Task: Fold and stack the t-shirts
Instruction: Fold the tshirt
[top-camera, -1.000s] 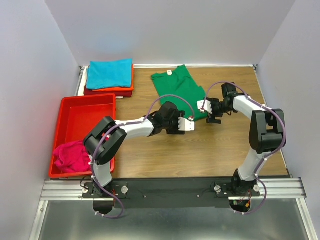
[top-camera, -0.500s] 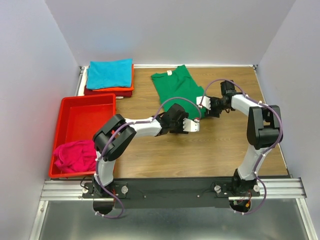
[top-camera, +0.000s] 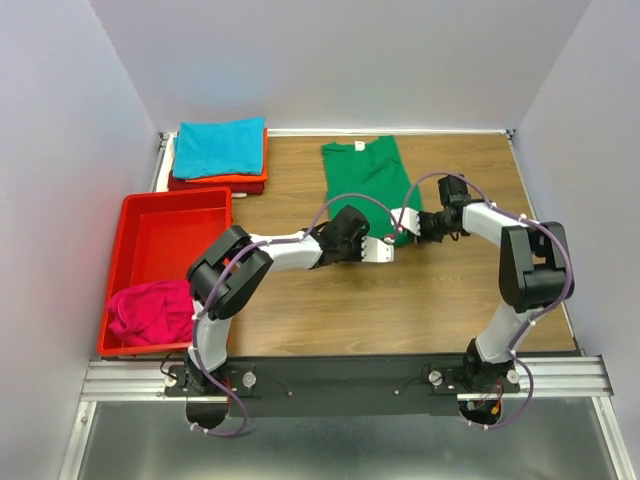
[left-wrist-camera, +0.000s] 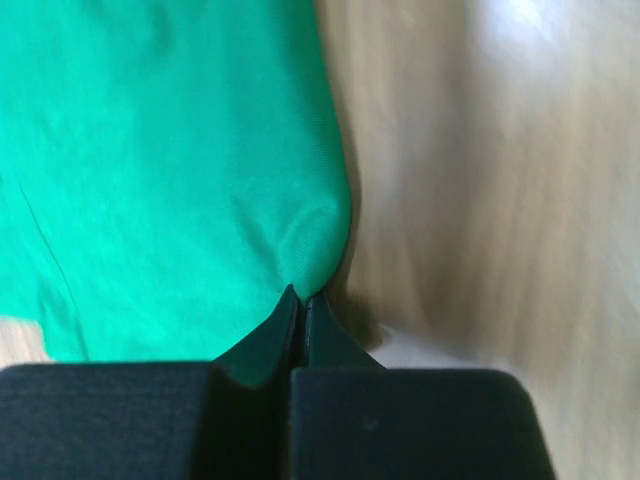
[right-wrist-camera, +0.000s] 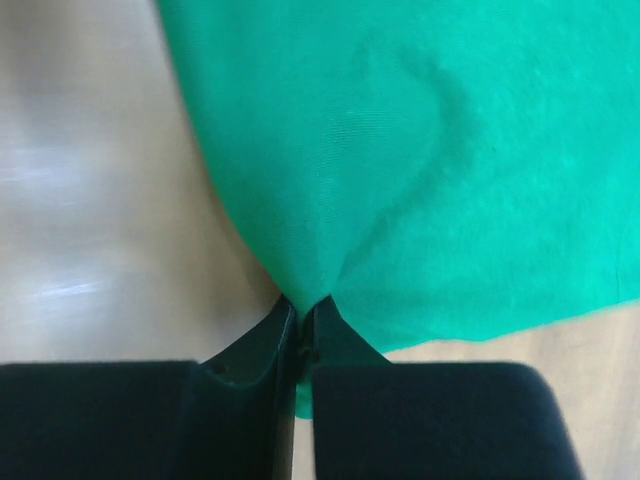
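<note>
A wooden table (top-camera: 330, 310) boxed in by pale walls holds the work. The green t-shirt (top-camera: 365, 180) lies flat towards the far middle of it, neck to the back wall and hem towards the arms. The left gripper (left-wrist-camera: 303, 300) is clamped tight on a rounded corner of the green cloth at the near end. The right gripper (right-wrist-camera: 303, 305) is likewise pinched shut on the shirt's edge close by, with wrinkles running in to both sets of tips. The shirt looks thin, light and limp. It will likely sag and crease wherever it is not held, drag on the wood rather than slide cleanly, and slip out of a shallow pinch. The corners and hem look like the best places to hold it, and lifting two points together should keep an edge straight for the fold. At the far left corner a teal t-shirt (top-camera: 220, 146) sits folded on top of an orange one (top-camera: 248, 180) and a dark red one (top-camera: 215, 187). A magenta t-shirt (top-camera: 150, 310) lies crumpled in the near end of the red tray (top-camera: 170, 205). The only marking is a small white neck label (top-camera: 357, 146) on the green shirt, too small to read; no other writing or brand shows.
</note>
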